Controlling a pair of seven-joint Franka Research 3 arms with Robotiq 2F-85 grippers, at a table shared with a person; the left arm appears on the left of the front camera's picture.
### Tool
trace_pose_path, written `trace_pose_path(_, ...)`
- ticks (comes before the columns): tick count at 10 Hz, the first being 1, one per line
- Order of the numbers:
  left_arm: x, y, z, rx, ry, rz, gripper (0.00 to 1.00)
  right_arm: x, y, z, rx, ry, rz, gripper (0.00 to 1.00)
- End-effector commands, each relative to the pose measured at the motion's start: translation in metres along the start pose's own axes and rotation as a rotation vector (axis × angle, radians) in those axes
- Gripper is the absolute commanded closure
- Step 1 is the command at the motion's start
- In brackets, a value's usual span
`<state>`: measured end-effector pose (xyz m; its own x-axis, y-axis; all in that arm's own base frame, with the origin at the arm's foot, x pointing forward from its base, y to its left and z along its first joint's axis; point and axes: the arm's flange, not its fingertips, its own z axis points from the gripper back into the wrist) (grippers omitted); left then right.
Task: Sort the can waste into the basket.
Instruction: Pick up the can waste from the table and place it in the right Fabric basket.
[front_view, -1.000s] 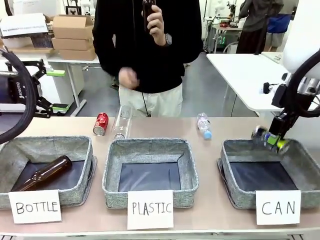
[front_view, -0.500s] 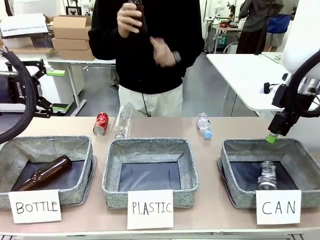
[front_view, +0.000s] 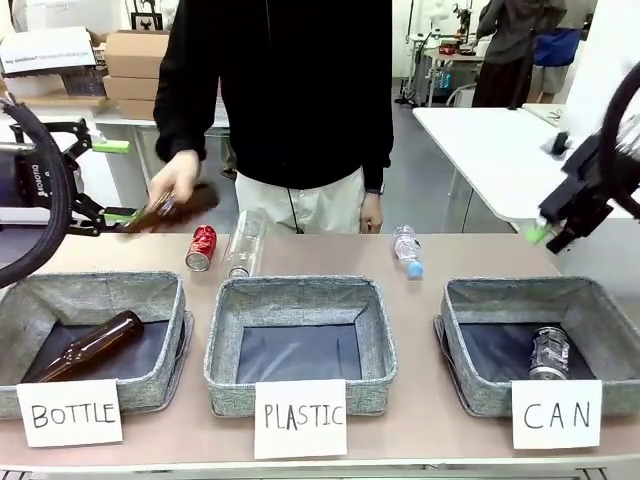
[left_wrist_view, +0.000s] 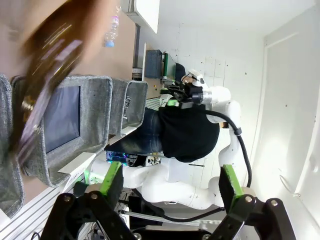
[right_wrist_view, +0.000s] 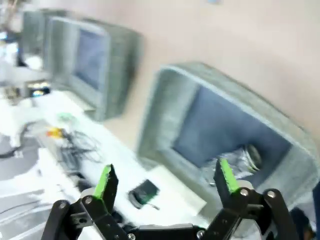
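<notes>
Desk (front_view: 320, 255): pale top, carrying two like baskets (front_view: 222, 345) and the CAN basket (front_view: 456, 345). White table (front_view: 490, 150) and cardboard boxes (front_view: 145, 70) are seen behind.
Right fingers (front_view: 547, 235): spread, empty, raised above that basket's far right corner.
Dark-and-silver can (front_view: 548, 352): lying inside it, below them.
Red can (front_view: 201, 247): on the desk, well apart.
Left fingers (left_wrist_view: 113, 181): spread, empty.
A second ago the dark can was gripped at the basket rim; it is now released.
</notes>
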<state>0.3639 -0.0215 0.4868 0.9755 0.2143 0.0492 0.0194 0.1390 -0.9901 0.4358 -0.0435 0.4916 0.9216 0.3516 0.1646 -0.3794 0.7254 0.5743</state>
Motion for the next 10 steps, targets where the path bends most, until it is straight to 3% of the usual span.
trace_pose_path(1, 0.001, -0.001, -0.002, -0.026, -0.003, -0.013, 0.00, 0.003, -0.030, 0.017, 0.760, -0.308, -0.010, 0.00)
trace_pose_path(3, 0.001, -0.001, -0.002, -0.026, -0.003, -0.013, 0.00, 0.013, -0.046, 0.008, 0.994, -0.444, 0.005, 0.00)
trace_pose_path(4, 0.001, -0.001, -0.002, -0.026, -0.003, -0.013, 0.00, -0.006, -0.016, 0.022, 0.306, -0.136, 0.001, 0.00)
trace_pose_path(10, 0.001, -0.001, -0.002, -0.026, -0.003, -0.013, 0.00, -0.006, -0.016, 0.022, 0.306, -0.136, 0.001, 0.00)
